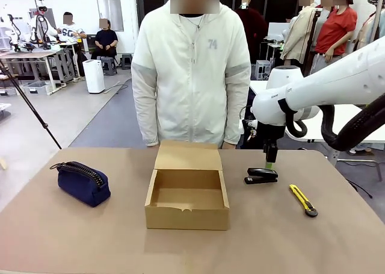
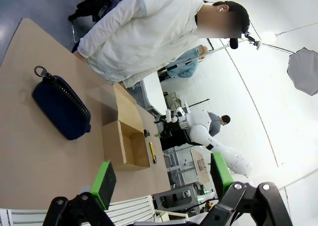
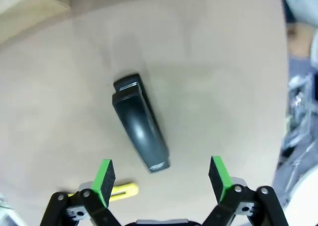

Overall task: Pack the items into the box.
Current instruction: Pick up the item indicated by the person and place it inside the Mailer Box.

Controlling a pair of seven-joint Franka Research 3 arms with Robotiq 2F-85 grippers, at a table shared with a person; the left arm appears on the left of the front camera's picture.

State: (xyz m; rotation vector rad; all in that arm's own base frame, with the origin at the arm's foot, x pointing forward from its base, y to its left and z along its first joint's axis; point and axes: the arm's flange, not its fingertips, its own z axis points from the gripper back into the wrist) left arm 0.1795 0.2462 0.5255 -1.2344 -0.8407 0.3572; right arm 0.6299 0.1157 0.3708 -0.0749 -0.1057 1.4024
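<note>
The brown cardboard box [image 1: 186,217] stands open at mid-table, its flap lid raised at the back, nothing inside. Left of it lies the navy pouch [image 1: 83,182] with a black zipper. To the right rests the black stapler [image 1: 261,176], and further right the yellow-and-black utility knife [image 1: 303,200]. My right gripper [image 1: 271,161] hangs just above the stapler, open. From the right wrist, the stapler [image 3: 140,121] lies ahead of my open right gripper [image 3: 161,179], untouched, with the knife's yellow end [image 3: 121,190] beside one finger. My left gripper [image 2: 161,179] is open, high over the table, looking at the pouch [image 2: 62,107] and box [image 2: 113,144].
A person in a white jacket [image 1: 191,75] stands at the far edge, right behind the box. A black tripod leg [image 1: 30,108] slants beyond the table's left corner. Bare tabletop [image 1: 72,238] stretches in front of the box and pouch.
</note>
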